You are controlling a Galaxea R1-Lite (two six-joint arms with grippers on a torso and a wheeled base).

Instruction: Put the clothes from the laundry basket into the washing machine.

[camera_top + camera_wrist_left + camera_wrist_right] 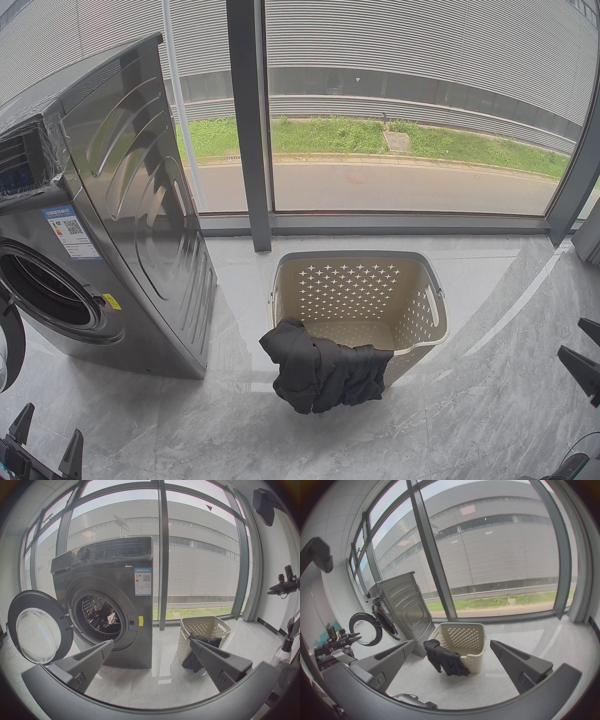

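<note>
The big grey washing machine (125, 206) stands on the floor (500, 406) by the window (406, 125), on the robot's left. Its round door (37, 630) is swung wide open. The cream laundry basket (431, 294) sits on the floor near the machine's side. The dark clothes (325, 372) hang over the basket's near rim and down its outside. The left tool (150, 642) is released, its fingers spread and holding nothing, well apart from the clothes. The right tool (451, 642) is released too, with nothing in it.
</note>
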